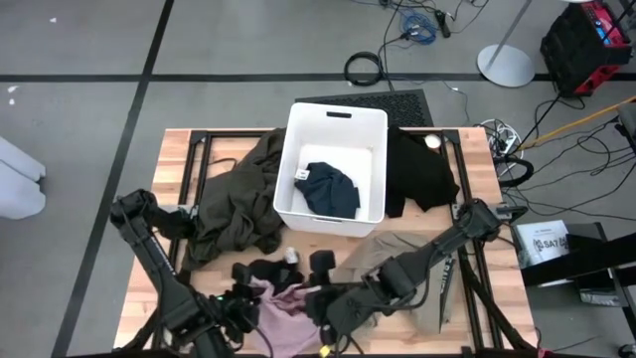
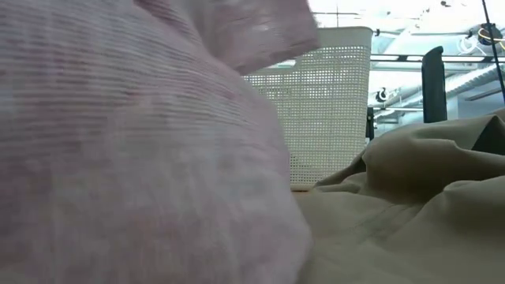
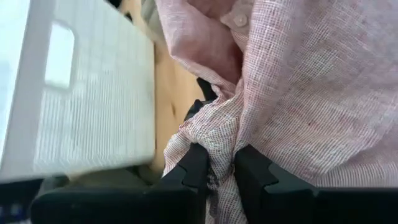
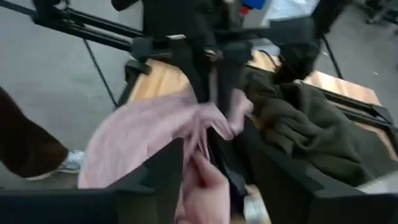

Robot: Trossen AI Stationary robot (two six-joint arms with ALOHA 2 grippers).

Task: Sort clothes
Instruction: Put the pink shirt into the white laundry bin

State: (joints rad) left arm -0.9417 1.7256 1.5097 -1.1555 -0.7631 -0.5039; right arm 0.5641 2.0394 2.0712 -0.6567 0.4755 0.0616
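Looks like the pale pink garment [image 3: 298,93], just in front of the white bin [image 1: 333,124], is pinched tight by the left gripper [image 3: 217,168] while the right gripper [image 4: 208,165] is spread around it, so probably a handover or lift into the bin is needed next.

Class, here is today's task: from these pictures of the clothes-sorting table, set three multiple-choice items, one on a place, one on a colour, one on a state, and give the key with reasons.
1. Where is the navy garment?
A. Inside the white bin
B. On the floor
C. Under the olive garment

2. What colour is the garment in the left gripper?
A. Black
B. Pale pink
C. Khaki

3. How does the left gripper stand?
A. Wide open and empty
B. Out of view
C. Shut on cloth

Key: 1 A, the high view shows it in the bin. 2 B, the pink garment fills the left wrist view. 3 C, its fingers pinch a fold.
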